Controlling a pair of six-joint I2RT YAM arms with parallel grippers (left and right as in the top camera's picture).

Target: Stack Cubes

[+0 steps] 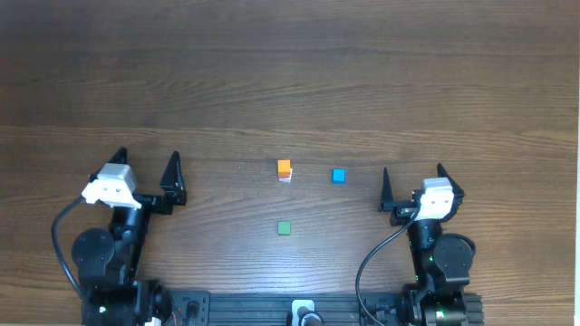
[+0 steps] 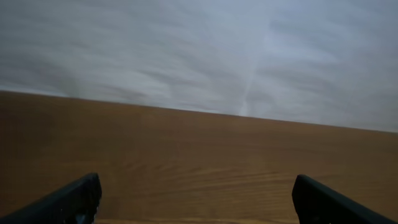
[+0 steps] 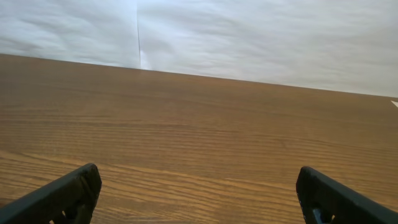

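Note:
An orange cube [image 1: 285,167] sits on top of a pale cube [image 1: 285,178] near the middle of the wooden table. A blue cube [image 1: 338,176] lies to its right and a green cube [image 1: 284,228] nearer the arms' bases. My left gripper [image 1: 146,169] is open at the left, well apart from the cubes. My right gripper [image 1: 412,181] is open at the right, a short way right of the blue cube. In the wrist views, the left fingertips [image 2: 74,202] and right fingertips [image 3: 68,196] stand wide apart over bare wood.
The wooden table [image 1: 290,81] stretches bare beyond the cubes. A pale wall [image 3: 249,37] stands past the table's far edge in both wrist views. A black rail [image 1: 299,308] with the arms' bases runs along the near edge.

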